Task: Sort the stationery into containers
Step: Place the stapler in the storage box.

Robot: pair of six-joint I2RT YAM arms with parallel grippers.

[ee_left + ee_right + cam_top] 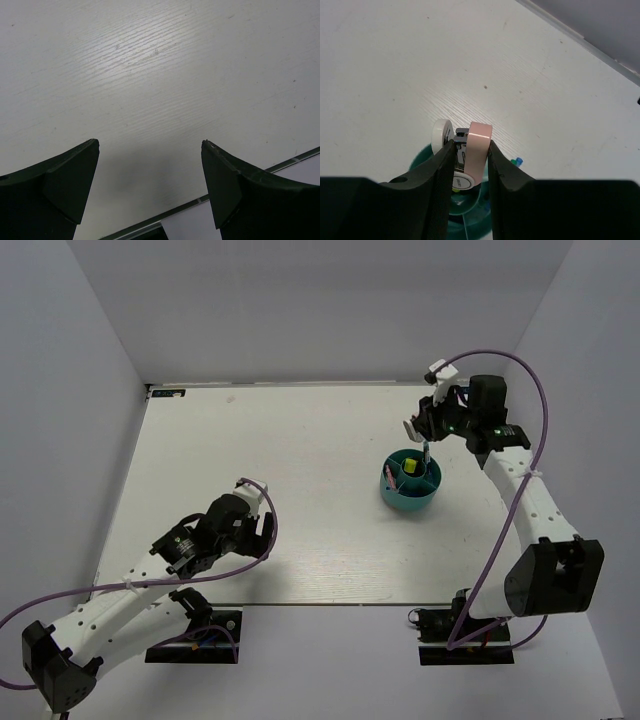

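My right gripper (470,147) is shut on the small pink-white block (479,145), which stands upright between the fingers above the round teal organiser (420,162). From above, that gripper (418,430) hangs just behind the organiser (408,502). A yellow-capped highlighter (410,466) and a thin blue pen (425,452) stand in its compartments. The pen's blue tip (519,161) peeks out beside the right finger. My left gripper (150,170) is open over bare table at the near left (262,530), with nothing between its fingers.
The white table (300,460) is walled at the back and sides. Its near edge (200,200) runs just under my left gripper's fingers. A purple cable (545,420) loops off the right arm.
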